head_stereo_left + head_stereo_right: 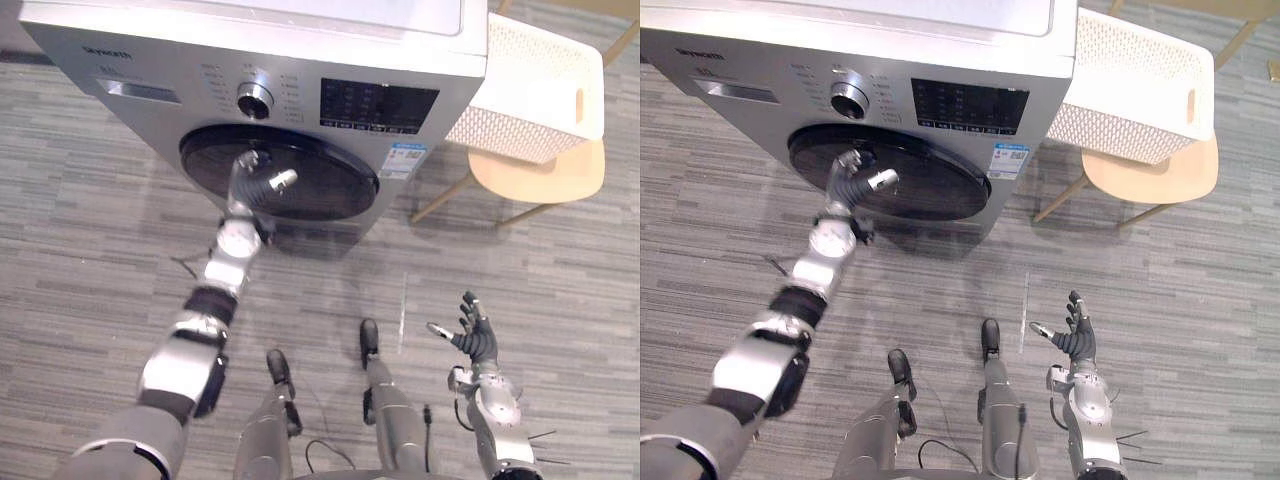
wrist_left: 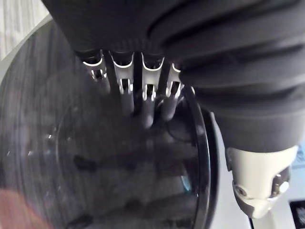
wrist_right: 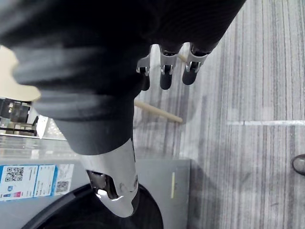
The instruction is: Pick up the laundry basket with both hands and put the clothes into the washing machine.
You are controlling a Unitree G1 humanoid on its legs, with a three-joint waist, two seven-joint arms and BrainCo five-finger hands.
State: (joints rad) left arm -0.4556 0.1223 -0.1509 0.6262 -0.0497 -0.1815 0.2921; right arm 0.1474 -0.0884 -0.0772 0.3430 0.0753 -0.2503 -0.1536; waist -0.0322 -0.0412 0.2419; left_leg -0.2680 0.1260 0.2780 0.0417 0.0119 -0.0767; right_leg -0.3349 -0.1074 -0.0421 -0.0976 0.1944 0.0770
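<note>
**Left hand at the washer door, basket on the stool**

From my head views, my left hand (image 1: 252, 178) reaches the round dark glass door (image 1: 320, 190) of the silver washing machine (image 1: 150, 60); the door lies shut. The white perforated laundry basket (image 1: 530, 90) sits on a pale wooden stool (image 1: 560, 175), far right, just beside the machine. My right hand (image 1: 472, 335) hangs low over the grey striped floor (image 1: 560, 280), fingers spread, holding nothing.

My left wrist view shows my fingers (image 2: 147, 102) straight against the smooth, glossy glass, gripping nothing.

My right wrist view shows relaxed fingers (image 3: 165, 78) above the floor.

I judge the door work needs fingertips at the rim, not mid-glass, where they would slip.
</note>
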